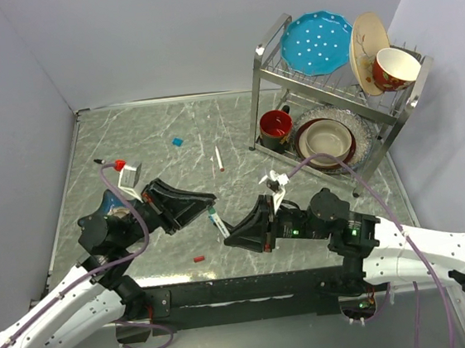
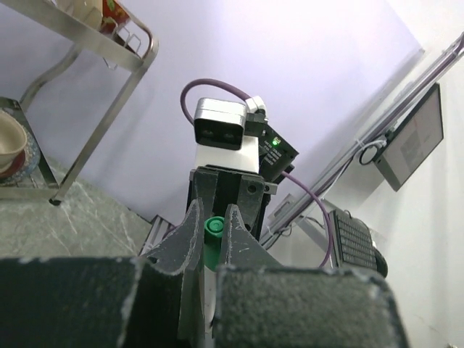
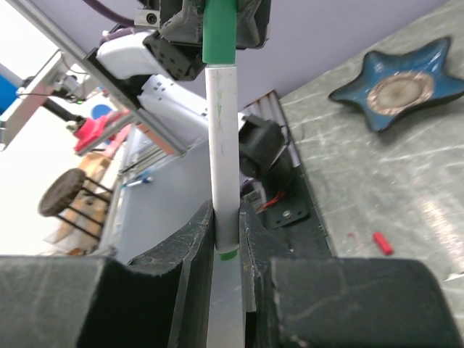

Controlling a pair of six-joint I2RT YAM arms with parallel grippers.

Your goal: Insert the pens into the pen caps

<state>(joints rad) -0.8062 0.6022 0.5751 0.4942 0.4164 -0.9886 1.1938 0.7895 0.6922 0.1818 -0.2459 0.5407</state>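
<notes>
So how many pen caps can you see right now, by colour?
Blue cap: 2, loose on the table.
Red cap: 1, loose nearer the front edge.
Green cap: 1, in the left gripper, on the end of the pen held by the right gripper.
Black cap: 0 in view.
Total: 4; a red bit at the table's left is too small to identify.

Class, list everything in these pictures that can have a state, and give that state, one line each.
left end effector: shut on the green cap
right end effector: shut on the green pen
green cap: on the green pen's end
green pen: held above the table
red cap: loose on the table, empty
blue caps: loose on the table, empty
white pen: lying flat, apart from the caps
</notes>
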